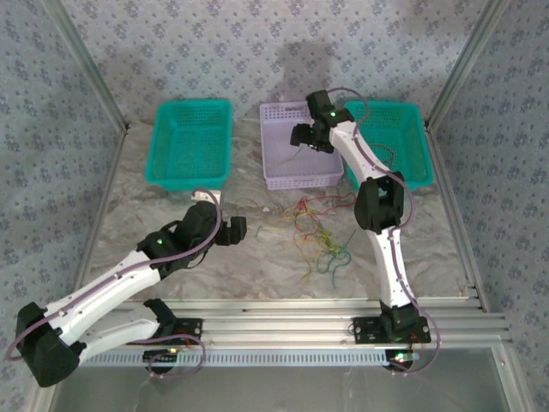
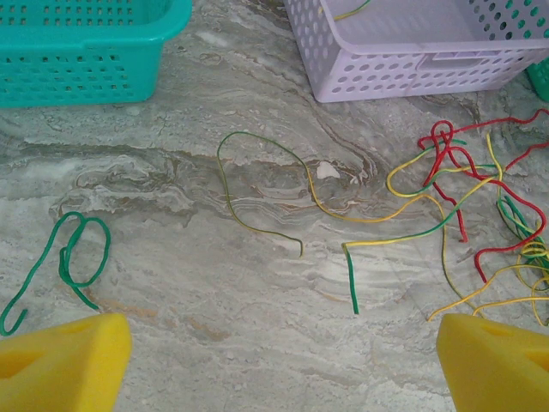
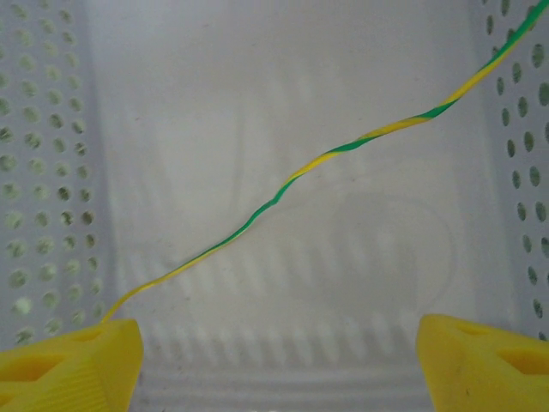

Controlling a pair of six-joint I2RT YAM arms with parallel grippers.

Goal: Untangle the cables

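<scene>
The cables (image 1: 322, 227) lie as a loose tangle of red, green and yellow strands on the marble table, between the two arms. In the left wrist view the tangle (image 2: 480, 197) is at the right. A green-yellow loop (image 2: 257, 184) lies in the middle and a lone green cable (image 2: 73, 257) at the left. My left gripper (image 1: 236, 230) hovers open left of the tangle, its jaws (image 2: 283, 369) wide apart over bare table. My right gripper (image 1: 300, 136) is open over the lavender basket, where a green-yellow striped cable (image 3: 317, 163) runs across the floor. One end of it stops by the left fingertip (image 3: 94, 356).
The lavender basket (image 1: 300, 180) stands at the back middle, with a teal basket (image 1: 190, 142) to its left and another teal basket (image 1: 403, 129) to its right. Metal frame posts and patterned walls enclose the table. A rail (image 1: 300, 326) runs along the near edge.
</scene>
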